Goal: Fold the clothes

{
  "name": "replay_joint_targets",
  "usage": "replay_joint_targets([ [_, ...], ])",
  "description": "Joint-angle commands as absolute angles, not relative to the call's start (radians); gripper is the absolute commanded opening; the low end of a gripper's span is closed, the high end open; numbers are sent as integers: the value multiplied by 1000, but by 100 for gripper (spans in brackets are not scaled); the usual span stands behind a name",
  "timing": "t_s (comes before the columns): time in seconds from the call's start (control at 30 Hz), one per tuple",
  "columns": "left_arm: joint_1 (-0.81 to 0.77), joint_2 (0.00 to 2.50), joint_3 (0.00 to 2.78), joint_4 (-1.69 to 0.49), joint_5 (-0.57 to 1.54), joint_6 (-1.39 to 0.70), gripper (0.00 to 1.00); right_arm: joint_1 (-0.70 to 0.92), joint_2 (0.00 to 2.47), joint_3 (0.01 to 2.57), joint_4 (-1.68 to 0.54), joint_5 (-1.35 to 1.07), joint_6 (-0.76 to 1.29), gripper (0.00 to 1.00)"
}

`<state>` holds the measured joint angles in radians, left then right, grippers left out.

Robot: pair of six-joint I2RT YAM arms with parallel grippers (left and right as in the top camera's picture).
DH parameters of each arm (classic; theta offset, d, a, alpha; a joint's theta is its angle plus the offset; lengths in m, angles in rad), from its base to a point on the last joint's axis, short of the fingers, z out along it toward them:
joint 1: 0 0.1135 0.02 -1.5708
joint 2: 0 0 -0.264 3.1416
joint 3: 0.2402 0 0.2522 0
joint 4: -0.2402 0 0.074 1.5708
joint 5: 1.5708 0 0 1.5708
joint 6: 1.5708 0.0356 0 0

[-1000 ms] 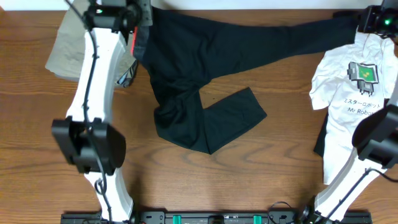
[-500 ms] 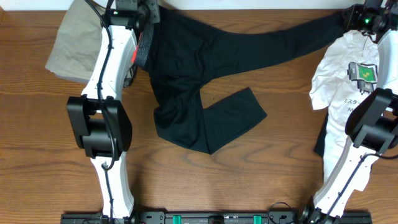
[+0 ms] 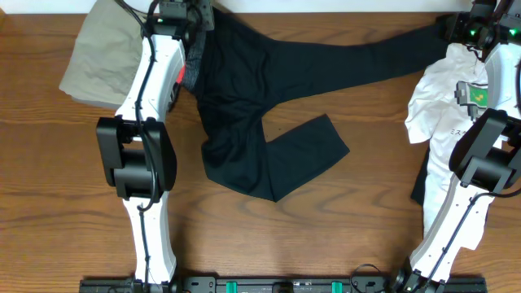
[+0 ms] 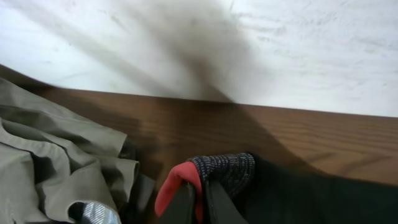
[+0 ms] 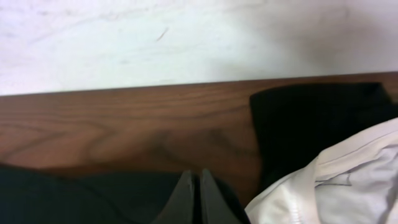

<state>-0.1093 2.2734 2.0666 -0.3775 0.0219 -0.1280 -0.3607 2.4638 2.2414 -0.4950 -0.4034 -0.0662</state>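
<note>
The clothes, thin black trousers (image 3: 269, 89), lie across the back of the wooden table. One leg stretches to the far right and the other is folded down toward the middle (image 3: 301, 159). At the back left my left gripper (image 3: 195, 16) is shut on the waistband. In the left wrist view the left gripper (image 4: 200, 202) pinches its red-orange edge (image 4: 177, 183), with the grey knit band (image 4: 224, 171) beside it. My right gripper (image 3: 457, 26) is at the back right, on the end of the stretched leg. In the right wrist view the right gripper (image 5: 196, 194) has its fingers together, with black cloth (image 5: 93, 196) round them.
Khaki-beige trousers (image 3: 102, 61) lie crumpled at the back left, close beside the waistband (image 4: 56, 155). A white T-shirt (image 3: 444, 106) with a robot print lies at the right, against the leg end (image 5: 348, 186). The table's back edge (image 4: 261, 106) runs just beyond both grippers.
My left gripper has carried the waistband to the right and toward the back edge. My right gripper has shifted slightly left at the back, with the leg end following it.
</note>
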Motion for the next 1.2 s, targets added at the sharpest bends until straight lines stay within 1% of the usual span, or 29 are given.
replay_joint_targets([
  [0.0, -111, 2284, 2070, -371, 14, -136, 37, -354, 2486, 2244, -471, -363, -44, 48],
  [0.03, -110, 2284, 2070, -371, 14, -136, 57, -355, 2485, 2244, -464, -363, -36, 88],
  [0.07, -109, 2283, 2070, -372, 13, -136, 81, -357, 2482, 2244, -463, -363, -19, 99],
  [0.1, -107, 2279, 2070, -377, 13, -136, 96, -360, 2479, 2244, -464, -363, 0, 99],
  [0.13, -102, 2273, 2071, -388, 13, -136, 98, -365, 2471, 2244, -471, -364, 25, 99],
  [0.3, -75, 2188, 2071, -477, 13, -135, 98, -387, 2399, 2244, -540, -371, 64, 99],
  [0.43, -52, 2066, 2071, -591, 14, -136, 98, -393, 2289, 2244, -686, -371, 62, 99],
  [0.63, -42, 1842, 2070, -925, 14, -135, 98, -385, 2112, 2244, -998, -436, 58, 99],
  [0.7, -42, 1785, 2070, -1042, 14, -135, 98, -377, 2066, 2244, -1114, -506, -1, 99],
  [0.77, -42, 1746, 2070, -1155, 14, -136, 98, -363, 2030, 2244, -1229, -525, -17, 99],
  [0.93, -42, 1733, 2054, -1393, 14, -136, 98, -290, 1988, 2244, -1491, -518, -93, 85],
  [1.03, -42, 1732, 1992, -1445, 14, -136, 98, -223, 1988, 2239, -1591, -463, -111, 83],
  [1.17, -42, 1732, 1898, -1409, 14, -136, 98, -120, 1988, 2202, -1634, -355, -110, 83],
])
